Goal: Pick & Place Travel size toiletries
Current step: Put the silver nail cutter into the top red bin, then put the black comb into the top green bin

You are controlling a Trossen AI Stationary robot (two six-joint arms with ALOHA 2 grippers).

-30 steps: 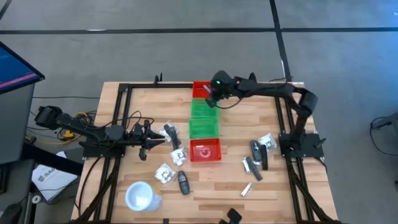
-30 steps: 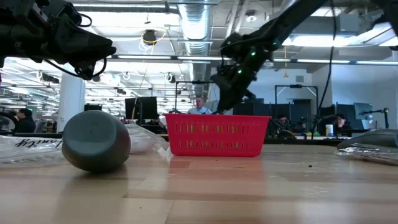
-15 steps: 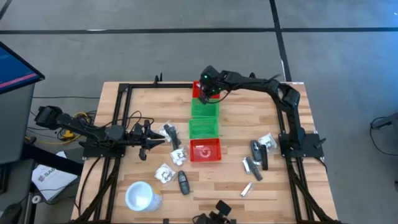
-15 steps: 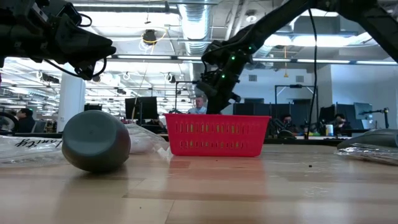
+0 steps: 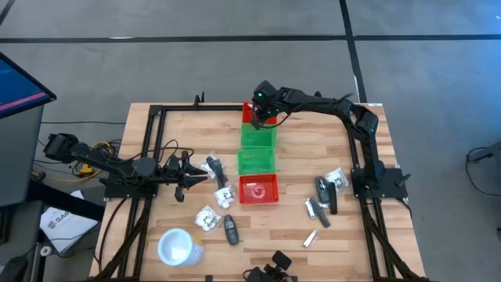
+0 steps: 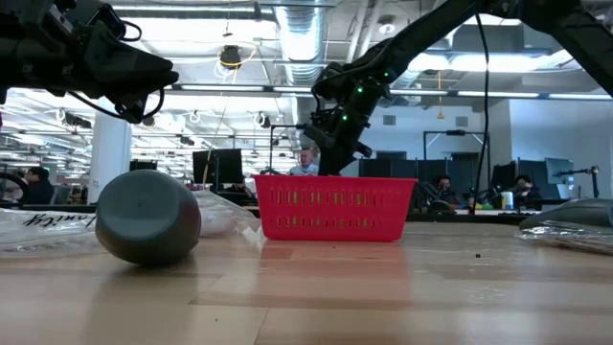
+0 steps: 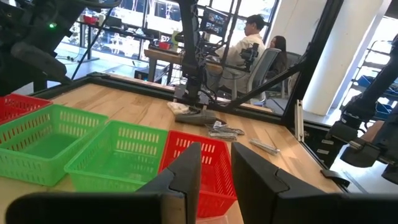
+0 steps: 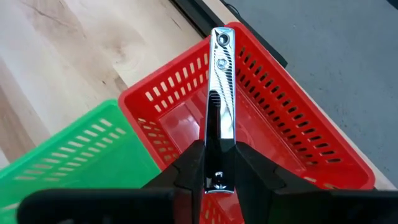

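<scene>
Right gripper (image 8: 214,165) — reaching over the far red bin (image 8: 261,118) at the table's twelve o'clock edge, its two dark fingers (image 8: 186,168) are pinching a slim silver nail clipper between them. The fingers are standing only a narrow gap apart, that gap being filled by the clipper's near end; the rest of the clipper is projecting straight forward from the fingertips, hanging above the bin's open interior and not touching its walls. In the high view the same gripper (image 5: 264,106) is sitting above the red bin, with two green bins (image 5: 257,149) and a second red bin (image 5: 258,189) lining up toward six o'clock from it.

Left gripper (image 7: 214,171) — waiting at the table's nine o'clock side, its fingers (image 7: 186,174) are standing slightly apart with nothing between them, pointing toward the near red bin.

Remaining toiletries are lying on the wooden table (image 5: 196,125): clear packets (image 5: 213,167) showing white just at three o'clock of the left gripper, a black oblong piece (image 5: 231,229) toward six o'clock of them, and further black pieces (image 5: 325,192) and a silver tube (image 5: 310,238) at the four o'clock side. A white cup (image 5: 177,247) is standing at seven o'clock.
</scene>
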